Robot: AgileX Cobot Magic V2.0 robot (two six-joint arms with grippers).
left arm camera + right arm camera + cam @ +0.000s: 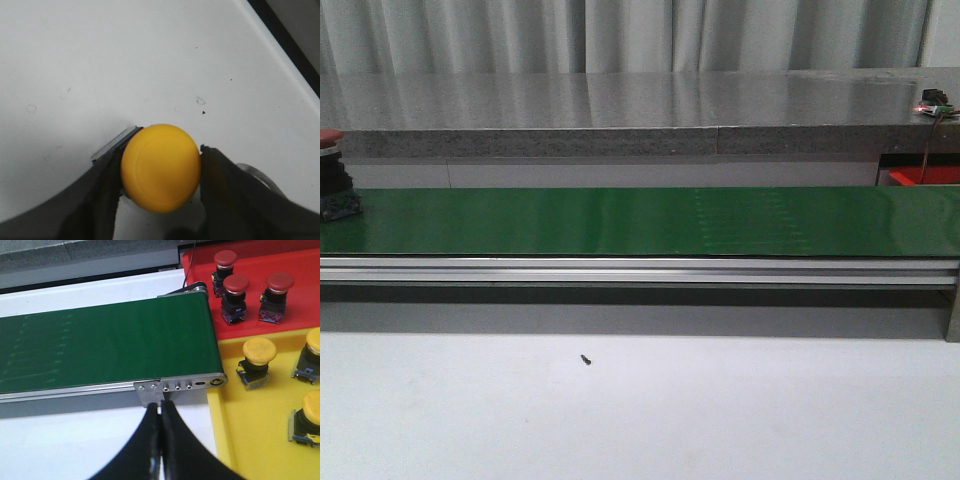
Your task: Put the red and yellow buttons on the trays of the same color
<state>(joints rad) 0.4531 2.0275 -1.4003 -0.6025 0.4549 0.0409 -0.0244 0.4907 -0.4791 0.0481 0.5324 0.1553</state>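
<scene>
In the left wrist view my left gripper (161,167) is closing on a yellow button (161,167), its round cap between the two black fingers, over the white table. In the right wrist view my right gripper (160,410) is shut and empty, near the end of the green conveyor belt (100,347). Beside the belt end lie a red tray (300,305) with three red buttons (235,290) and a yellow tray (260,435) with three yellow buttons (257,360). In the front view a red button (332,180) stands on the belt (640,220) at the far left. Neither gripper shows in the front view.
A stone counter (620,110) runs behind the belt. A small dark screw (586,359) lies on the white table (640,410) in front of the belt. The red tray's corner (925,176) shows at the far right. A dark table edge (290,45) crosses the left wrist view.
</scene>
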